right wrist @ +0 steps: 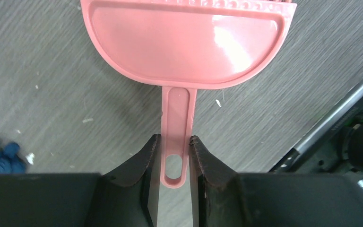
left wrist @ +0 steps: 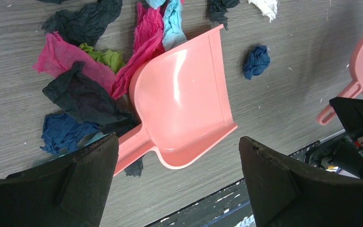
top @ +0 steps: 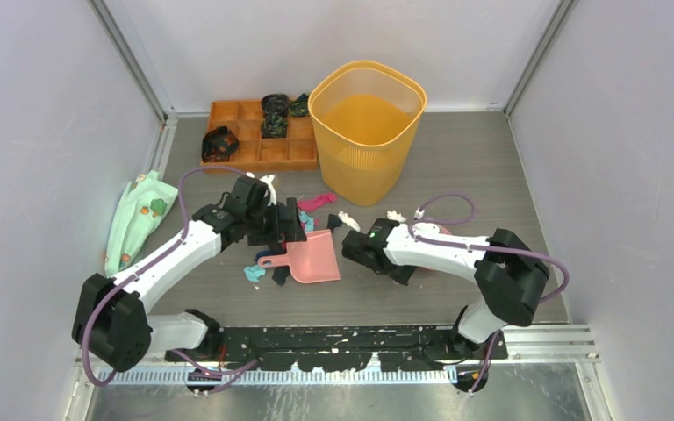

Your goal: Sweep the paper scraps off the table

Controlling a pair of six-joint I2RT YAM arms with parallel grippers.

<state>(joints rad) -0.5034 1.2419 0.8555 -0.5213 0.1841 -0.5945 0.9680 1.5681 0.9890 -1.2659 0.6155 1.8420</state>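
Rail [top: 360,338] of black and silver metal runs along the near edge of the table [top: 509,175], with both arm bases beside it; just beyond, the right gripper [right wrist: 175,139] has its two fingers pressed against the slim handle of a pink half-round brush [right wrist: 189,42], one finger on each side, and the brush head is held up off the grey boards; a dark blue scrap [right wrist: 0,158] sits off to one side of that grip.

Toward the middle lies the pink dustpan [left wrist: 184,99], flat on the table; the left gripper [left wrist: 177,139] hangs over it with its fingers spread wide and nothing between them; whether they touch the pan cannot be told.

The paper scraps [left wrist: 142,47] are on the table around the dustpan, magenta, teal, green, black and dark blue bits bunched against its edge and handle, with white ones a little farther out.

Farther back stands a yellow bin [top: 367,123]; beside it, on the left, an orange tray [top: 254,132] holds black-and-green bands [top: 274,114]; a mint-green cloth [top: 140,219] lies at the left edge.
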